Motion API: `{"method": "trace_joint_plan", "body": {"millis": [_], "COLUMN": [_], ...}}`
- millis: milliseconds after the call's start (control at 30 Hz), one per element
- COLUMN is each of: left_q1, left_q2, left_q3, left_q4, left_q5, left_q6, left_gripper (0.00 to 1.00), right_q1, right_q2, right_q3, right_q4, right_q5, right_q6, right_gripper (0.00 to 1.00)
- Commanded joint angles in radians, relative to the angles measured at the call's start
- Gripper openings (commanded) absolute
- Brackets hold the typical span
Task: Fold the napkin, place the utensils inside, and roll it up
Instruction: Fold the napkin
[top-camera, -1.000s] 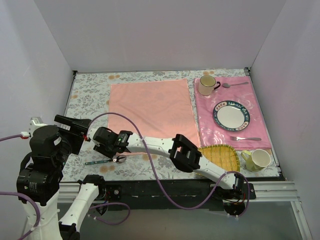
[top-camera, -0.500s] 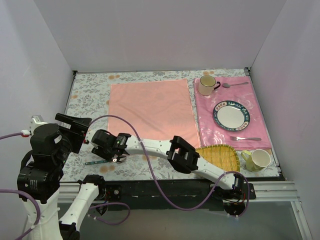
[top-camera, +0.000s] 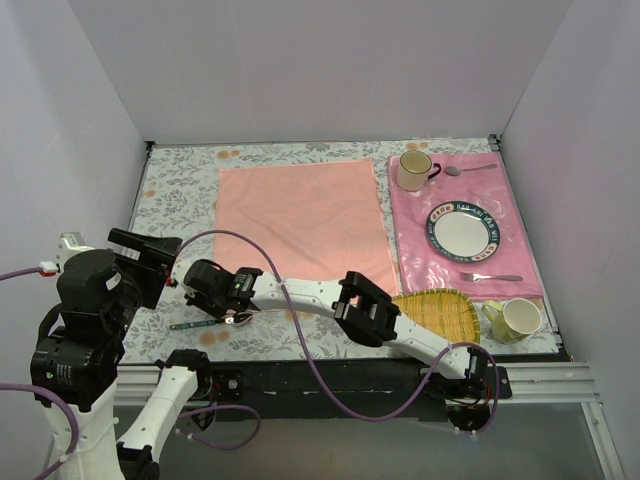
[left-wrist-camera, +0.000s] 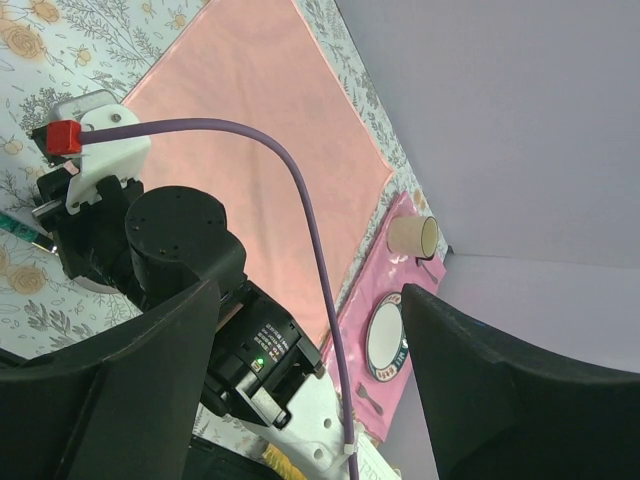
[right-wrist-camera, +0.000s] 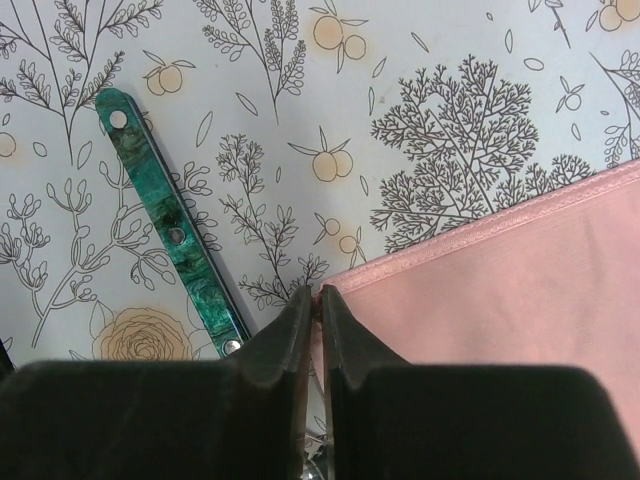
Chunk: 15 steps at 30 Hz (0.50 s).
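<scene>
- Right wrist view: the right gripper (right-wrist-camera: 318, 300) is pinched tight on the near-left corner of the napkin (right-wrist-camera: 500, 290), with only the hemmed tip caught between the pads.
- Overhead, the napkin lies flat and unfolded in the middle of the table (top-camera: 170, 190), so the first fold looks not yet made.
- The spoon (right-wrist-camera: 172, 235) lies on the table just beside that corner. Its green handle disappears behind one finger, and the bowl is hidden.
- The left gripper (left-wrist-camera: 305, 290) hangs high on the left, fingers spread wide and holding nothing.
- Risk: the bite is shallow and the cloth looks slick, so the corner may slide out once it is lifted and pulled across.
- Risk: the spoon sits so close to the fingers that a low drag could knock it away or sweep it under the fold too early.
- Risk: with one corner held and the other edges free, the whole cloth may slide or fold crooked. A wide swing could bunch it toward the placemat (top-camera: 415, 255) on the right.
</scene>
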Motion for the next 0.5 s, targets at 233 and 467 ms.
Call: {"method": "trace_joint_plan", "body": {"millis": [233, 467], "left_q1": [0.007, 0.007], "left_q2": [0.005, -0.004], "left_q3": [-0.014, -0.018], "left_q4": [0.002, -0.009], "left_q5": [0.007, -0.002], "left_q6": [-0.007, -0.013], "left_gripper": [0.73, 0.73], "right_q1": [-0.003, -0.037], "right_q2": [-0.014, -0.088], "right_q3": [-0.019, -0.023], "right_q4": [-0.085, -0.099], "right_q5": [-0.029, -0.067], "right_q6": [0.009, 0.057], "right_gripper": [0.01, 0.01]}}
